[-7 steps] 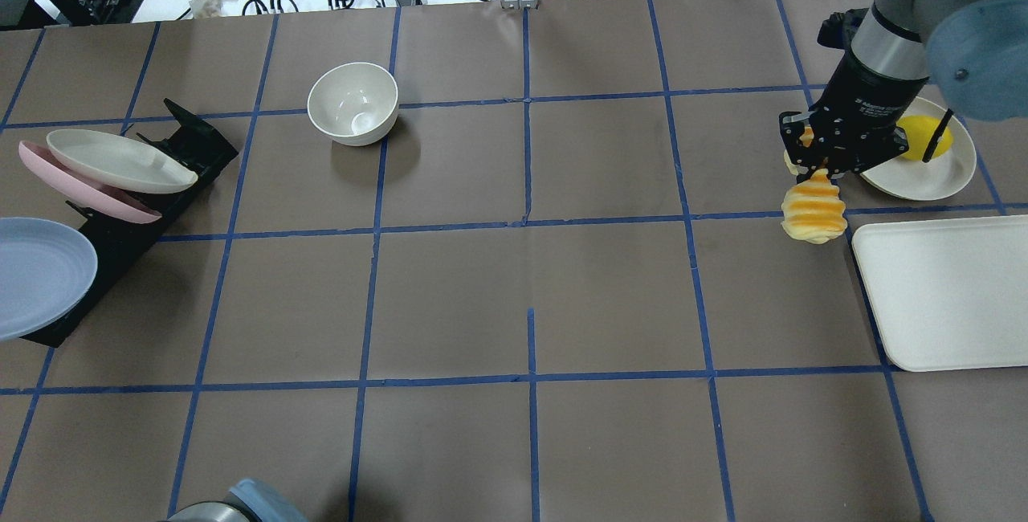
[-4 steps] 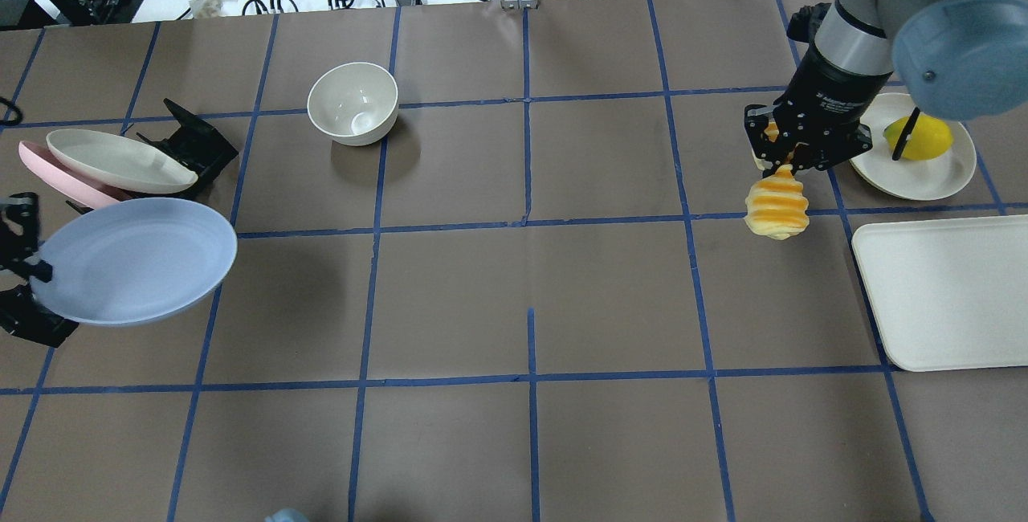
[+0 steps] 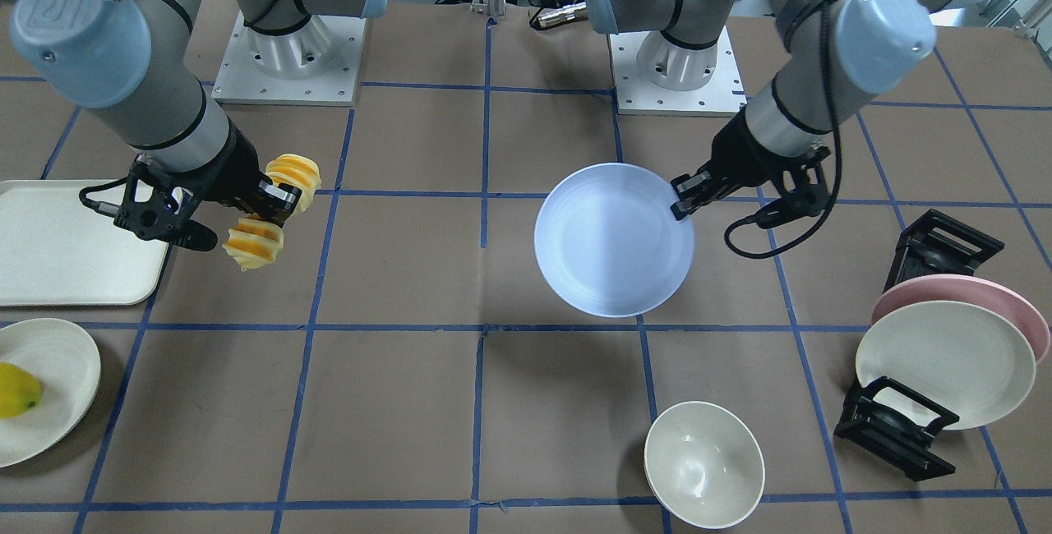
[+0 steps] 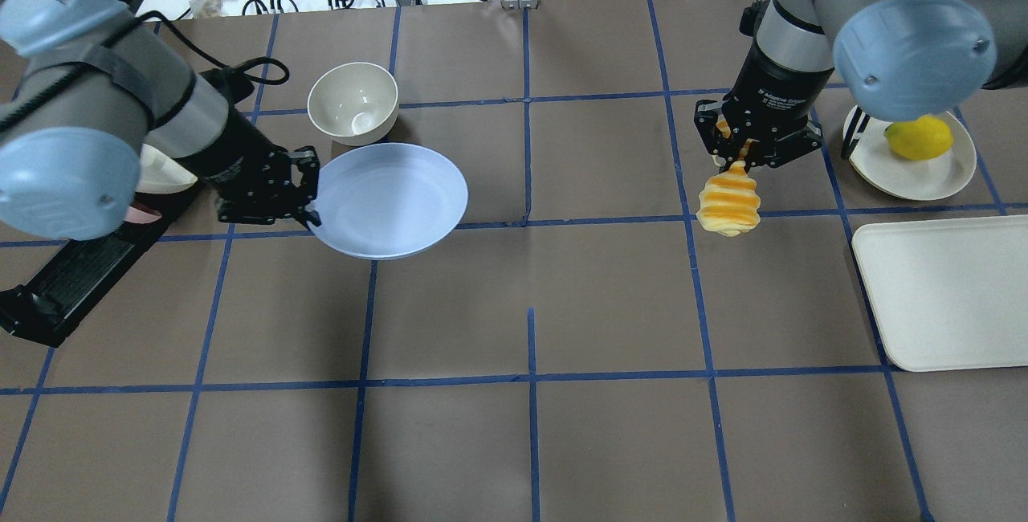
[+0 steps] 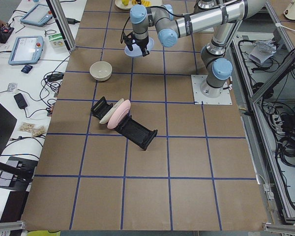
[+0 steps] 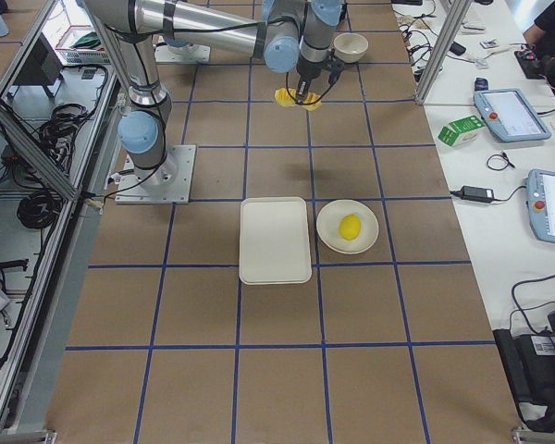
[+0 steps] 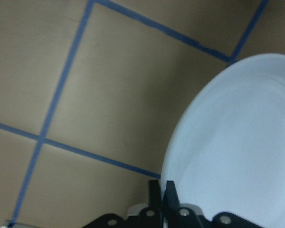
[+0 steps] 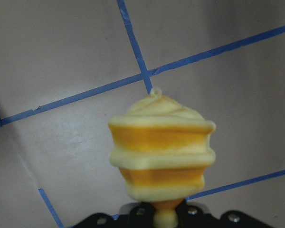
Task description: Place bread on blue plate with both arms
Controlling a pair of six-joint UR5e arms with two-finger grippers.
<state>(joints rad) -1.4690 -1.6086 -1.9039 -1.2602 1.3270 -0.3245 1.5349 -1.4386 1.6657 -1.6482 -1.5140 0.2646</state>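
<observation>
In mid-air, one bread; one blue plate

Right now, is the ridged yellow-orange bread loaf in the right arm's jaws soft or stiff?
Probably soft: the ridged yellow-orange bread loaf looks squeezed narrow where the jaws pinch it. Likely light: that one pinch carries it.

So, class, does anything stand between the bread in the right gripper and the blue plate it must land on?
Nothing visible does. The right gripper holds the bread, the left gripper holds the blue plate, with only taped table between them. The white bowl sits beside the plate, off that line.
</observation>
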